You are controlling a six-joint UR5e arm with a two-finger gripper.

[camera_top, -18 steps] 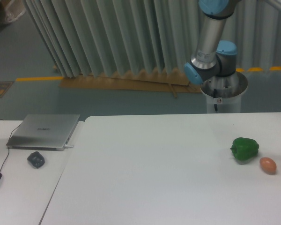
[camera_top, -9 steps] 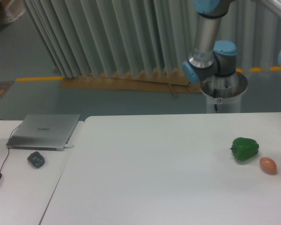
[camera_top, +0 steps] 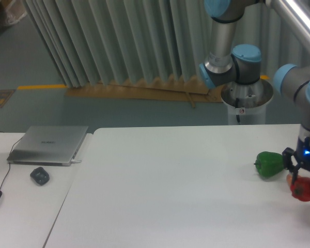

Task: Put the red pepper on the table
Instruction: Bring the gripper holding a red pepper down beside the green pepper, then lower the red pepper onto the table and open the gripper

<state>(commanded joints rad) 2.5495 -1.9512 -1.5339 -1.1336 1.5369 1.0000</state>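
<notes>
Fingers grip the red pepper near the table's right edge, beside the green pepper.

We see grey pleated curtain | blue-grey floor with yellow line | side desk holding laptop

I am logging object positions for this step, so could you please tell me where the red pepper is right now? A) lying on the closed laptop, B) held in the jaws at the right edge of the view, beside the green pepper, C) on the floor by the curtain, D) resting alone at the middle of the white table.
B: the red pepper sits between the jaws of the gripper, just right of the green pepper, above the table.
</notes>
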